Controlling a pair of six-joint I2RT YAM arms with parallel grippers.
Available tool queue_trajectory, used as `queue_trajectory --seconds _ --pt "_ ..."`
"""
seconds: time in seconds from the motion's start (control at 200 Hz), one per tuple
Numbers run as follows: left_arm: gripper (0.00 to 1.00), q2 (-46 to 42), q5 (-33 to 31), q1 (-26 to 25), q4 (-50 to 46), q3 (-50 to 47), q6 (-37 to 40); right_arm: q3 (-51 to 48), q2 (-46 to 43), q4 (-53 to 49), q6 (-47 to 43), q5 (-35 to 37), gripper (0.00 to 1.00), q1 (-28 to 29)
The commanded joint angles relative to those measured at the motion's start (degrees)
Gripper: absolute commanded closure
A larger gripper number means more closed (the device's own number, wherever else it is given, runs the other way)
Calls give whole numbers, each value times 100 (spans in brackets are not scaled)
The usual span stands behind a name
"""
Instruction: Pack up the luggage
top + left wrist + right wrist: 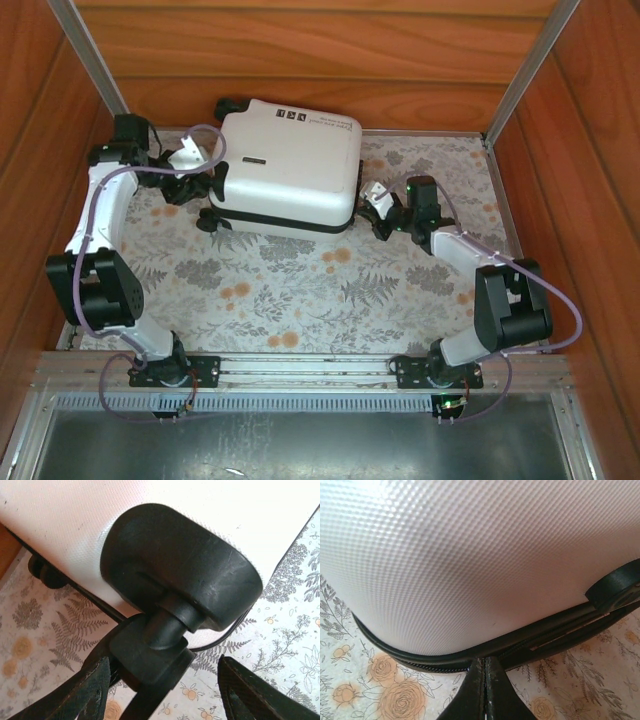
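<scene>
The luggage (290, 165) is a white hard-shell suitcase lying flat and closed on the floral cloth at the back of the table. My left gripper (195, 185) is at its left side. In the left wrist view, that gripper (170, 692) is open, its fingers (95, 690) either side of a black wheel (155, 655) under a black housing (180, 565). My right gripper (370, 210) is at the suitcase's right side. In the right wrist view the right gripper (485, 667) is shut. Its tips rest against the black zipper seam (420, 662) below the white shell (470, 555).
A floral cloth (300, 290) covers the table. Wooden walls (300, 50) close in the back and both sides, with metal posts (525, 70) at the corners. A metal rail (300, 370) with both arm bases runs along the near edge.
</scene>
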Motion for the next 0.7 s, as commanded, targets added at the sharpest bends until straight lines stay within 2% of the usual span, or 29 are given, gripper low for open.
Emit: queue_trajectory --seconds 0.0,0.14,0.24,0.315,0.375,0.42,0.48,0.615,0.63,0.655,0.67,0.7 --pt "41 249 321 -141 -418 228 718 121 154 -225 -237 515 100 -190" --pt "51 431 409 -380 -458 79 1166 203 299 -154 -262 533 100 -210" --pt "68 520 456 -562 -451 -106 1563 275 434 -155 -324 520 100 -243" --pt "88 547 625 -656 -449 -253 1945 332 518 -154 -369 466 100 -293" --pt "91 566 673 -733 -408 -343 2115 373 567 -154 -378 382 100 -370" --pt "90 588 680 -772 -371 -372 2142 403 587 -163 -370 304 100 -428" --pt "77 552 682 -773 -344 -377 2116 423 587 -172 -369 214 100 -491" --pt "60 335 739 -614 -314 -313 1905 426 578 -180 -391 135 100 -570" --pt "52 298 774 -575 -315 -307 1875 425 585 -180 -395 123 100 -579" --pt "49 237 842 -516 -317 -276 1827 427 583 -172 -396 112 100 -580" --pt "40 200 874 -485 -315 -261 1800 423 587 -172 -396 105 100 -585" --pt "37 121 931 -430 -317 -240 1782 422 585 -172 -404 90 100 -593"
